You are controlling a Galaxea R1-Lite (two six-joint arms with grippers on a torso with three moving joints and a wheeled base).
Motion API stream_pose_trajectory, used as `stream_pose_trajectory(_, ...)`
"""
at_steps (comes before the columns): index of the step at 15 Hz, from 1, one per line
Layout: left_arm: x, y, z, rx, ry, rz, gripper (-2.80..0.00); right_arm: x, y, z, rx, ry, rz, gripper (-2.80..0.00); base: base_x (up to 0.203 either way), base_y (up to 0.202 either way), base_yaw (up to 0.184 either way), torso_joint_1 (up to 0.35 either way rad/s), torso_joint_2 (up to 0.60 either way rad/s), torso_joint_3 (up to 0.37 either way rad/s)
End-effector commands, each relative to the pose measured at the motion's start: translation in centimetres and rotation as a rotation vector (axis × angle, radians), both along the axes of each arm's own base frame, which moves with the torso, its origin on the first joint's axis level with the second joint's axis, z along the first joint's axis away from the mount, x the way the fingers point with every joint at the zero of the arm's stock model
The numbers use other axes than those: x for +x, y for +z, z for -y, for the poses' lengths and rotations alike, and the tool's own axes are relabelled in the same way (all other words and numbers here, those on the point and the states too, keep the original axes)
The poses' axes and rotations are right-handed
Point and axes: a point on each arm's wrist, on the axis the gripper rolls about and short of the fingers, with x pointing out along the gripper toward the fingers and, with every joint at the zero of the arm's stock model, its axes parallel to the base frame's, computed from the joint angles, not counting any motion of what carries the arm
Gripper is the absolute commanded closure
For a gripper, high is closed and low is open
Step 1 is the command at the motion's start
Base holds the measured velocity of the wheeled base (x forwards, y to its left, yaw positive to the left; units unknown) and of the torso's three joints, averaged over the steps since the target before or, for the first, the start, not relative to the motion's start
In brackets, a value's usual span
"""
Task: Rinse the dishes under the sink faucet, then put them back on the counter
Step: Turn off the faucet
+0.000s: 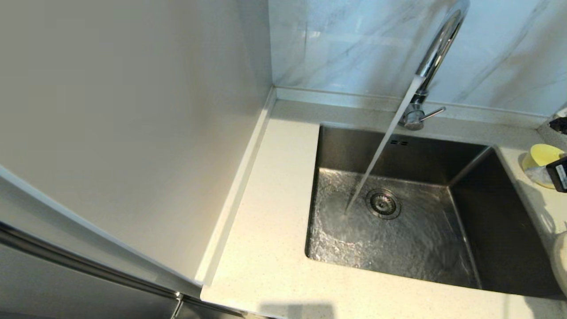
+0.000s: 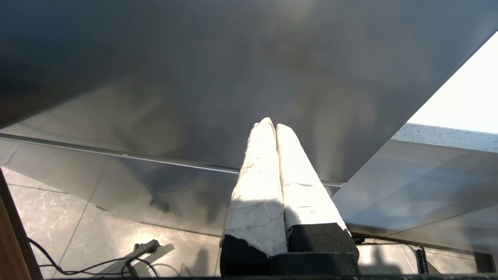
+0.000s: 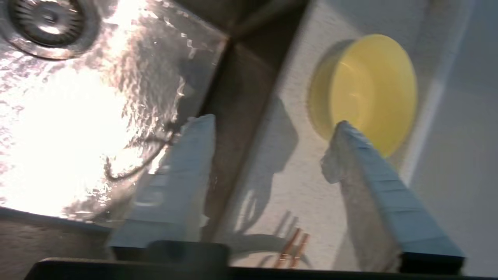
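Water pours from the chrome faucet [image 1: 436, 48] into the steel sink [image 1: 354, 148], beside the drain strainer [image 1: 383, 203]. The pale-yellow bowl [image 1: 542, 156] [image 3: 369, 89] stands on the counter [image 1: 266, 221] right of the sink. My right gripper [image 3: 274, 120] hovers open above the counter strip between sink and bowl, one fingertip [image 3: 344, 130] overlapping the bowl's rim in view; nothing is between the fingers. Brown chopstick ends [image 3: 293, 249] and the edge of the white plate [image 1: 561, 261] show nearer to me. My left gripper [image 2: 271, 123] is shut and empty, parked low.
A tall pale panel [image 1: 133, 110] walls off the counter's left side. Marble backsplash [image 1: 354, 44] stands behind the faucet. The faucet lever [image 1: 432, 113] points right. A steel cabinet front [image 2: 194, 77] faces the left gripper.
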Motion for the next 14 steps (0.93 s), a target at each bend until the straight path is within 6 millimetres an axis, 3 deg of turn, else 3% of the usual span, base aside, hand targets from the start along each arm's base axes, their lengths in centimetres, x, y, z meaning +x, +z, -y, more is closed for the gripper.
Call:
stream_pose_trajectory(1, 0.0, 0.0, 0.0, 0.0, 0.0, 0.0, 0.0, -0.3, 0.0, -1.5, 0.013, 0.038, 0.005, 0.0, 0.0, 0.0, 0.0, 0.0, 0.0, 0.0)
stream_pose_trajectory(3, 0.0, 0.0, 0.0, 0.0, 0.0, 0.0, 0.0, 0.3, -0.4, -3.0, 0.021, 0.026, -0.009, 0.0, 0.0, 0.0, 0.0, 0.0, 0.0, 0.0)
stream_pose_trajectory(7, 0.0, 0.0, 0.0, 0.0, 0.0, 0.0, 0.0, 2.9, 0.7, -7.0, 0.181, -0.021, 0.122, 0.0, 0.0, 0.0, 0.0, 0.0, 0.0, 0.0)
stream_pose_trajectory(11, 0.0, 0.0, 0.0, 0.0, 0.0, 0.0, 0.0, 4.5, -0.1, -7.2, 0.46, -0.076, 0.091, 0.0, 0.0, 0.0, 0.0, 0.0, 0.0, 0.0)
stream_pose_trajectory(14, 0.0, 0.0, 0.0, 0.0, 0.0, 0.0, 0.0, 4.3, 1.6, -7.5, 0.725, -0.095, 0.034, 0.0, 0.0, 0.0, 0.0, 0.0, 0.0, 0.0)
